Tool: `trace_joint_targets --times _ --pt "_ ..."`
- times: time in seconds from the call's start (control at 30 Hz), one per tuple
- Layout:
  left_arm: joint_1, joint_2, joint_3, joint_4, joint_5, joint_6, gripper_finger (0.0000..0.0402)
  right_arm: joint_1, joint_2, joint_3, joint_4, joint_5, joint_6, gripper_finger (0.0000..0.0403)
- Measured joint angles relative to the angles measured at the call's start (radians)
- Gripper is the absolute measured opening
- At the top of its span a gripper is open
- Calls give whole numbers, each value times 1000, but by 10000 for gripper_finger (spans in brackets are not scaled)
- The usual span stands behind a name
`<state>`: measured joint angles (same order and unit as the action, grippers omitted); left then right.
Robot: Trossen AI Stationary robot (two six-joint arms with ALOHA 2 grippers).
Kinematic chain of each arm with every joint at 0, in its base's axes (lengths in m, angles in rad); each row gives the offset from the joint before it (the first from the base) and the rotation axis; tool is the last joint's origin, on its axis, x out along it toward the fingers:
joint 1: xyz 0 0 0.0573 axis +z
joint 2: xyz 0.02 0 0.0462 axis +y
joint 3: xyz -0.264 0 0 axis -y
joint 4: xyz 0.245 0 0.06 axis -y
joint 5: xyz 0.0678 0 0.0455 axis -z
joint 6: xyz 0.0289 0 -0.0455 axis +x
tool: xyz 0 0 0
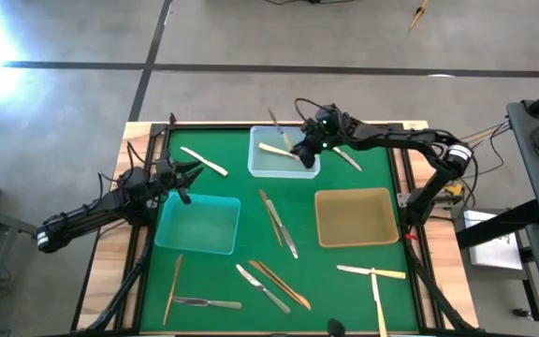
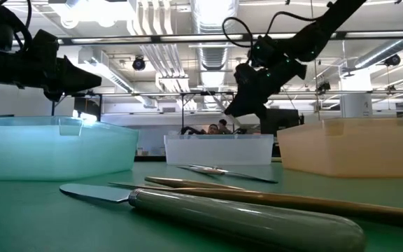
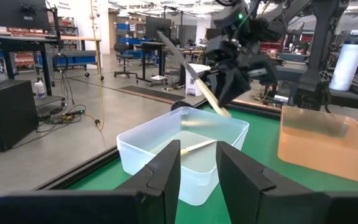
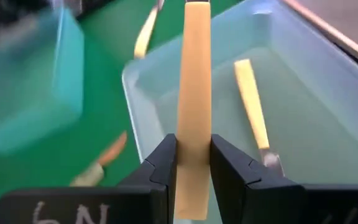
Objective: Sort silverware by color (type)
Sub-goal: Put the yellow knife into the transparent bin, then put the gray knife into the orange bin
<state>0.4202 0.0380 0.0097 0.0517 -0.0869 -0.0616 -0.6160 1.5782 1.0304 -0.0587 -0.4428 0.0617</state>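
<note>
My right gripper (image 1: 299, 150) hangs over the clear tray (image 1: 262, 167) at the table's far middle, shut on a cream-handled utensil (image 4: 193, 74) with a metal blade (image 3: 178, 55). Another cream utensil (image 4: 252, 102) lies flat on that tray's floor. A third cream one (image 1: 204, 161) lies on the green mat left of the tray. My left gripper (image 3: 197, 155) waits open at the table's left, above the teal tray's far edge (image 1: 199, 198), holding nothing. My right gripper pinches the utensil's cream handle (image 4: 193, 163) by its two sides between both fingers, near the handle's free end (image 3: 224, 112). The fingers slant down from the table's right, and the utensil runs on ahead of them. It is lifted clear above the clear tray, tilted, blade end higher.
An amber tray (image 1: 356, 241) stands right of centre. Loose silver and gold pieces (image 1: 277, 223) lie between the trays, more (image 1: 274, 283) near the front, and two cream ones (image 1: 374, 273) at the front right. A silver piece (image 1: 349, 157) lies under the right arm.
</note>
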Motion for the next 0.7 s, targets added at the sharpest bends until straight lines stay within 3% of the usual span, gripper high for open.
trace_joint_targets --times 0.2,0.4,0.7 --pt "0 0 0 0 0 0 87 7 84 183 -332 107 -177 61" --pt "0 0 0 0 0 0 87 9 175 341 -504 144 -176 61" --pt "0 0 0 0 0 0 87 11 202 461 -673 193 -37 193"
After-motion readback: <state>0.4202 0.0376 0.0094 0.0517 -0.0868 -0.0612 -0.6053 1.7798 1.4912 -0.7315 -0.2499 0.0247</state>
